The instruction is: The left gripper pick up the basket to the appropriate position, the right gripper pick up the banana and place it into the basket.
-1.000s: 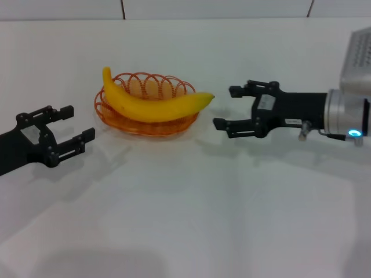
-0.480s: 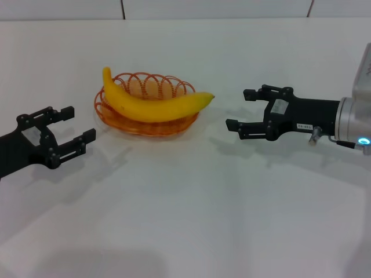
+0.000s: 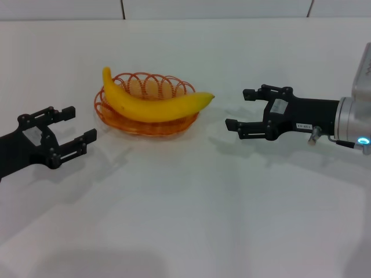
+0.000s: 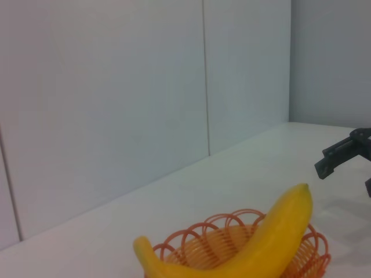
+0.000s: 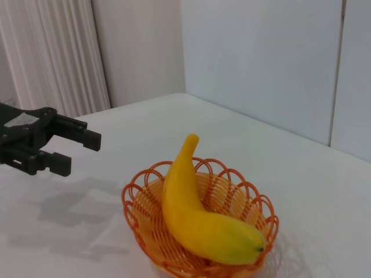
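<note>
The orange wire basket (image 3: 146, 124) stands on the white table, left of centre. The yellow banana (image 3: 153, 104) lies across it, its ends over the rim. Both show in the left wrist view, basket (image 4: 203, 249) and banana (image 4: 266, 237), and in the right wrist view, basket (image 5: 139, 211) and banana (image 5: 197, 217). My left gripper (image 3: 72, 128) is open and empty, to the left of the basket, apart from it. My right gripper (image 3: 242, 110), with the white label, is open and empty, to the right of the banana's tip with a gap between.
The white table (image 3: 185, 214) runs wide in front of the basket. A white panelled wall (image 3: 174, 8) stands behind the table's far edge. The left gripper also shows far off in the right wrist view (image 5: 78, 153).
My right gripper has drawn back to the right, away from the banana's tip, during the first half second, then stayed. The left gripper, basket and banana have not moved.
</note>
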Available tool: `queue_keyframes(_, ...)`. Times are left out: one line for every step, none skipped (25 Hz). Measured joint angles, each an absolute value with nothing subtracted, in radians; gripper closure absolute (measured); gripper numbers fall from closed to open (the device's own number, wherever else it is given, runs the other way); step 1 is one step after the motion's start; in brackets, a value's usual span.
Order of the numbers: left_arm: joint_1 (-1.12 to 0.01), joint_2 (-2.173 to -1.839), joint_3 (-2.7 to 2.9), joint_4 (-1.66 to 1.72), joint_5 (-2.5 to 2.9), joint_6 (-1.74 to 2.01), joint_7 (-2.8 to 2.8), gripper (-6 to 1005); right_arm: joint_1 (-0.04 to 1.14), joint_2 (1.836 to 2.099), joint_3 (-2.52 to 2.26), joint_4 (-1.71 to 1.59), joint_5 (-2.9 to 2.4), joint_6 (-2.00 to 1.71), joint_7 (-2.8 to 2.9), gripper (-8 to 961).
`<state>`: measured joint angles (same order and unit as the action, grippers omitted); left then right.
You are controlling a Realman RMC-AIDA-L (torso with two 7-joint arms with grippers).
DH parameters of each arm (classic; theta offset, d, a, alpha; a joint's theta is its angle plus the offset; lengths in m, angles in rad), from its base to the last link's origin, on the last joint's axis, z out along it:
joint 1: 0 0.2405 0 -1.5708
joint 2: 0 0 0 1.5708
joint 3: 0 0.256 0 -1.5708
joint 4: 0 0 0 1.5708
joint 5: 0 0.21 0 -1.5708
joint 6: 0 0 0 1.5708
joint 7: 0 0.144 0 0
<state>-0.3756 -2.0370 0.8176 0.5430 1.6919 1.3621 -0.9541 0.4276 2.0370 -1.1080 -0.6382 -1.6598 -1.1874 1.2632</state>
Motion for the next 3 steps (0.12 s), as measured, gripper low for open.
queue_keyframes(-0.376,-2.037,0.818,0.543,1.692,1.362,-0.954,311,0.428,2.037,-1.108,-0.638,-1.660,-1.187,1.263,48)
queue_keyframes(-0.376,-2.037,0.818,0.543,1.692,1.362,-0.954,311,0.428,2.037,-1.108,-0.638,-1.660,-1.187,1.263,48)
queue_keyframes(-0.376,-2.037,0.818,0.543,1.692,1.363,-0.954,311,0.428,2.037,-1.108,-0.638,-1.660,-1.187,1.263,48)
